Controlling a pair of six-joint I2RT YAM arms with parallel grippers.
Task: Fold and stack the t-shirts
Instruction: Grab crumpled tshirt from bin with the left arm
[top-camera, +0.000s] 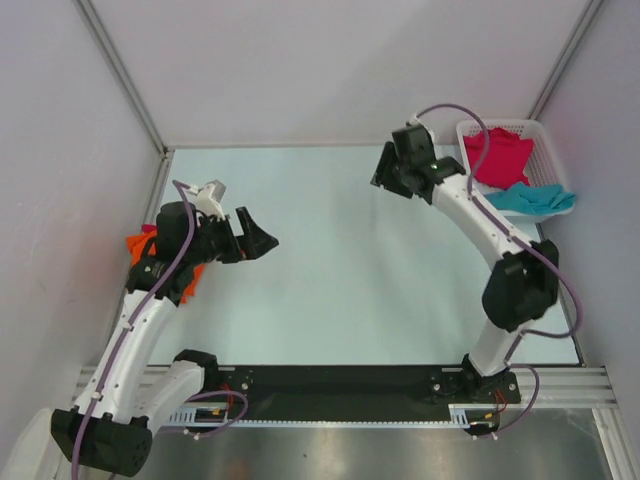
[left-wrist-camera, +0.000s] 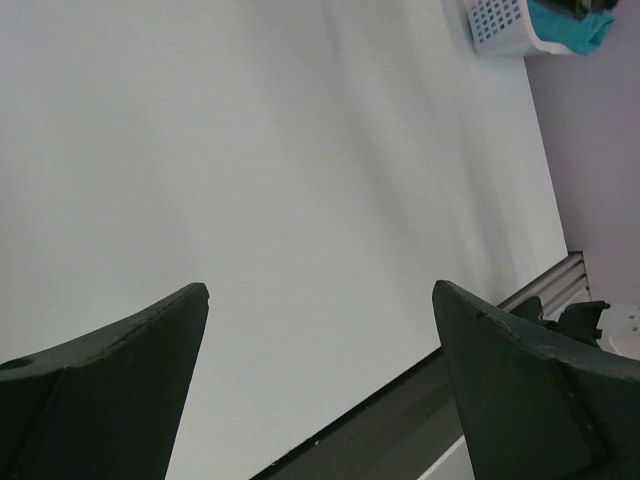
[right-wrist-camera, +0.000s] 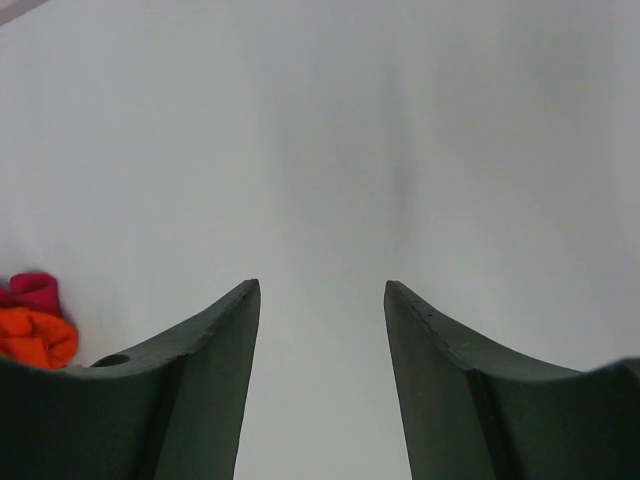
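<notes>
left gripper (left-wrist-camera: 320, 288) spread wide, teal t-shirt (left-wrist-camera: 566, 28) in basket (left-wrist-camera: 495, 20)

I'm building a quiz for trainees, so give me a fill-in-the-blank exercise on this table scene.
The red shirt lies in the white ____. The orange shirt lies partly under the ____ arm. The left gripper and right gripper are both ____, holding nothing.
Missing words: basket, left, open.

teal shirt (top-camera: 535, 198), orange shirt (top-camera: 138, 246), white basket (top-camera: 497, 124)
</notes>
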